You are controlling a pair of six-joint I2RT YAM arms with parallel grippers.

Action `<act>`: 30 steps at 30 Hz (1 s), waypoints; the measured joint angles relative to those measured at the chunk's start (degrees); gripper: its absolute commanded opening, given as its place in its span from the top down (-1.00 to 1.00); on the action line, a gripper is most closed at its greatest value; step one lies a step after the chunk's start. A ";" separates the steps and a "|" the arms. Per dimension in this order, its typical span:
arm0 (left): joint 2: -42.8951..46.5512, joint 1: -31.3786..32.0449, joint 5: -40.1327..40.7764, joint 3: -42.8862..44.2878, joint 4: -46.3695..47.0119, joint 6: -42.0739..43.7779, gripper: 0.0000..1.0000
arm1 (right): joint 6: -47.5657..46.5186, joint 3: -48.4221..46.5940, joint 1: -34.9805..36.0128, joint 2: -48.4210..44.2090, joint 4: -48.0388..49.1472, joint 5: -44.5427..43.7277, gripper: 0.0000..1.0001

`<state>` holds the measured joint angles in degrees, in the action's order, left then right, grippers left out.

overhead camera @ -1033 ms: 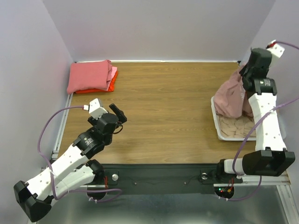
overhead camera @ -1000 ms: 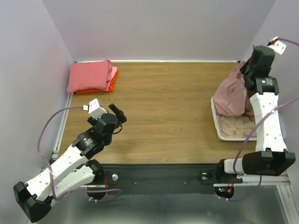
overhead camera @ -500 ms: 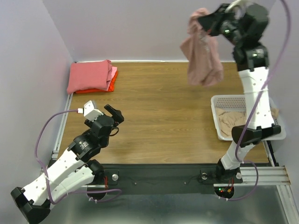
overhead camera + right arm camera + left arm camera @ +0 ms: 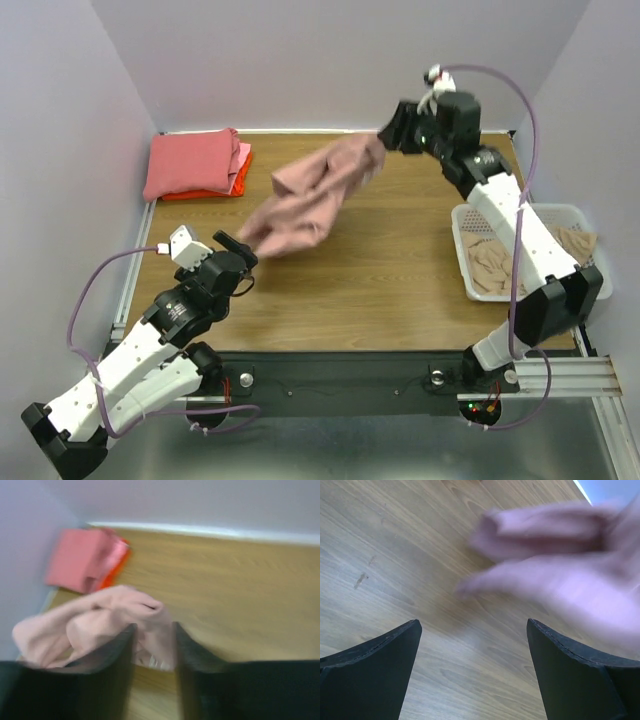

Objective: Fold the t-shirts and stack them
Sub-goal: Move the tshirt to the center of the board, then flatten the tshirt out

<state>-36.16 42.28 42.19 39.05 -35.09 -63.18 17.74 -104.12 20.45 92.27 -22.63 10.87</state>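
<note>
Now the dusty pink t-shirt (image 4: 310, 200) hangs in the air over the tabletop (image 4: 400, 270). It sits beside the folded pile (image 4: 195, 165), stretched out from the right pincer (image 4: 388, 130). It should land flat and spread out, not bunched. The left pincer (image 4: 472, 625) is wide and holds nothing. The top view shows the whole shirt. The right wrist view shows cloth inside that pincer, but I cannot tell if it pinches.

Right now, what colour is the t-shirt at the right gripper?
The t-shirt is dusty pink; the top external view shows it best.
</note>
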 measured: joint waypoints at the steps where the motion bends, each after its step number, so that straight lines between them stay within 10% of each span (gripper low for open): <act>1: 0.00 0.00 0.00 0.00 -0.33 -0.33 -0.97 | 0.04 6.43 -0.11 -2.08 0.55 -4.70 -0.54; 7: -1.16 0.00 -0.02 0.11 -1.62 -1.29 -0.97 | -0.59 27.50 -0.85 -3.78 -1.38 -21.20 -0.98; 16: -5.53 0.00 -4.48 -0.72 -1.44 -3.87 -0.97 | -0.44 33.00 0.44 -10.21 0.68 -14.97 -1.00; 30: -19.98 -17.31 -22.25 -13.68 9.03 -1.75 -0.97 | 2.38 42.56 26.34 0.24 5.18 -15.26 -1.00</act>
<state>-56.14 24.97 19.94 25.36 -26.06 -64.93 20.12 -61.56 46.78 92.51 -17.45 -4.38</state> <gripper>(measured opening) 0.985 0.995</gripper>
